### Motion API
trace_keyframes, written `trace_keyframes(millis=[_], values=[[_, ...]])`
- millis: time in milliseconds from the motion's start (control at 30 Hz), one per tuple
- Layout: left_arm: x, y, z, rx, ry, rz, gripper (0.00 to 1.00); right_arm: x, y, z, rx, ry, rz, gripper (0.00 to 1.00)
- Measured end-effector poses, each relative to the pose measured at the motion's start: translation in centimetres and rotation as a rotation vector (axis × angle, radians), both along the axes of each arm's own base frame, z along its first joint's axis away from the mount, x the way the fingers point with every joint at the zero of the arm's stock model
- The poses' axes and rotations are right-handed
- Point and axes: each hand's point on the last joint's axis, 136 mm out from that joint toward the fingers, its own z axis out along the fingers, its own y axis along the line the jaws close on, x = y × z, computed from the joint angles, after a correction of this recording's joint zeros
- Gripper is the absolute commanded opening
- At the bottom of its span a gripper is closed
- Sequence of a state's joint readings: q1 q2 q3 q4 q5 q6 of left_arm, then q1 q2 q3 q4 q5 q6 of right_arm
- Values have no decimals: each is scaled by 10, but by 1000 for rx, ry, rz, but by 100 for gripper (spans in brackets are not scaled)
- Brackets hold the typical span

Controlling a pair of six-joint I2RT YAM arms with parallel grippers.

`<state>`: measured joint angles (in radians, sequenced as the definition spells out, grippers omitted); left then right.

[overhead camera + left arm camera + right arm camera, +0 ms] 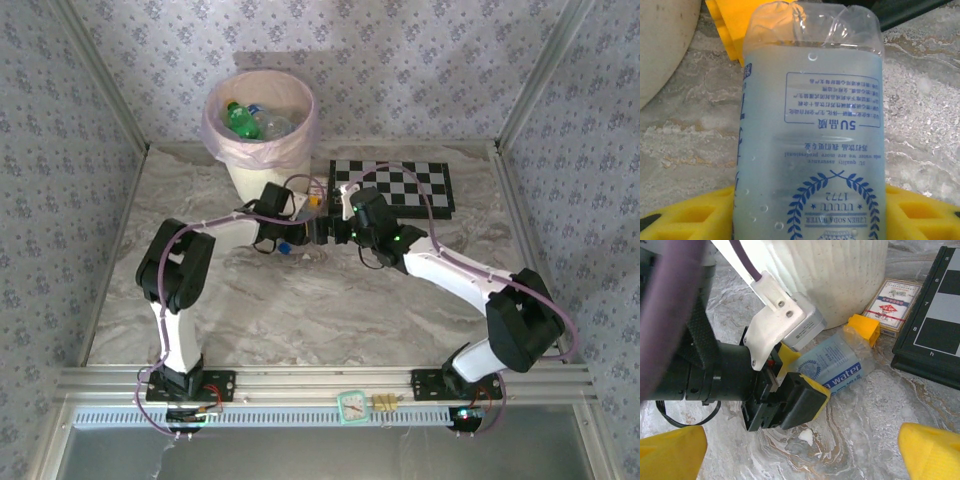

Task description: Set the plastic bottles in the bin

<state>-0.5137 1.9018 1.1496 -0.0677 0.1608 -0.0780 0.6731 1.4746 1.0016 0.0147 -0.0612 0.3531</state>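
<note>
A clear plastic bottle (810, 130) with a blue label lies low over the marble table beside the foot of the bin, its base pointing away from the wrist. My left gripper (807, 217) is shut on it, a yellow pad (687, 215) on each side. The right wrist view shows the same bottle (842, 365) held by the left gripper (802, 377). My right gripper (800, 460) hovers just to the right, open and holding nothing. From above, both grippers meet near the bottle (292, 247). The cream bin (260, 135) with its pink liner holds a green bottle (240, 118) and a clear one (275, 122).
A small yellow cube (863, 329) and a red-white box (892, 300) lie against the foot of the bin (840, 270), right past the bottle's base. A chessboard (395, 188) lies to the right. Patterned walls close the table on three sides.
</note>
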Motion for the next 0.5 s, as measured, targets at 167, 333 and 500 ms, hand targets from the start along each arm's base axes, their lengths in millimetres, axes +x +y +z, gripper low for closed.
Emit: trace_keyframes(millis=[167, 333, 500], values=[[-24, 1, 7, -13, 7, -6, 53, 2, -10, 0, -4, -4, -34, 100], [-48, 3, 35, -70, -22, 10, 50, 7, -29, 6, 6, -19, -98, 100], [-64, 11, 76, -141, -84, 35, 49, 13, -52, 10, 29, -32, -174, 100]])
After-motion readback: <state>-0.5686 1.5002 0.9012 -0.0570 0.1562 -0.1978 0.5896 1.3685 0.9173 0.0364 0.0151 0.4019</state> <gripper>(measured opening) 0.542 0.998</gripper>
